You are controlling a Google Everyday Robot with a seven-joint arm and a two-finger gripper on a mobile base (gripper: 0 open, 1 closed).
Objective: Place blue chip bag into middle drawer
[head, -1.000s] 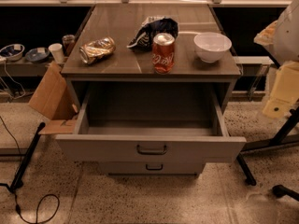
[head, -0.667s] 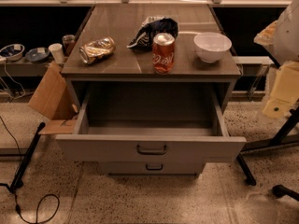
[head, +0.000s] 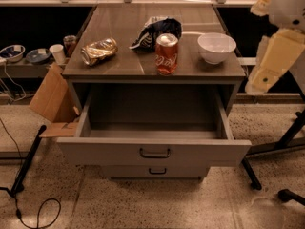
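Observation:
The blue chip bag (head: pixel 153 31) lies crumpled on the cabinet top, just behind and touching the red soda can (head: pixel 167 54). The middle drawer (head: pixel 153 151) is pulled wide open below the top, and its box looks empty. Its dark curved handle sits at the centre of the front panel. Cream and yellow arm segments (head: pixel 276 42) show at the right edge, beside the cabinet. My gripper itself is in view.
A crushed gold-brown can (head: pixel 99 50) lies at the top's left and a white bowl (head: pixel 217 46) stands at its right. A shorter drawer front (head: pixel 156 171) is shut below. A cardboard box (head: pixel 52 101) and cables sit left; a stand's legs (head: pixel 274 166) sit right.

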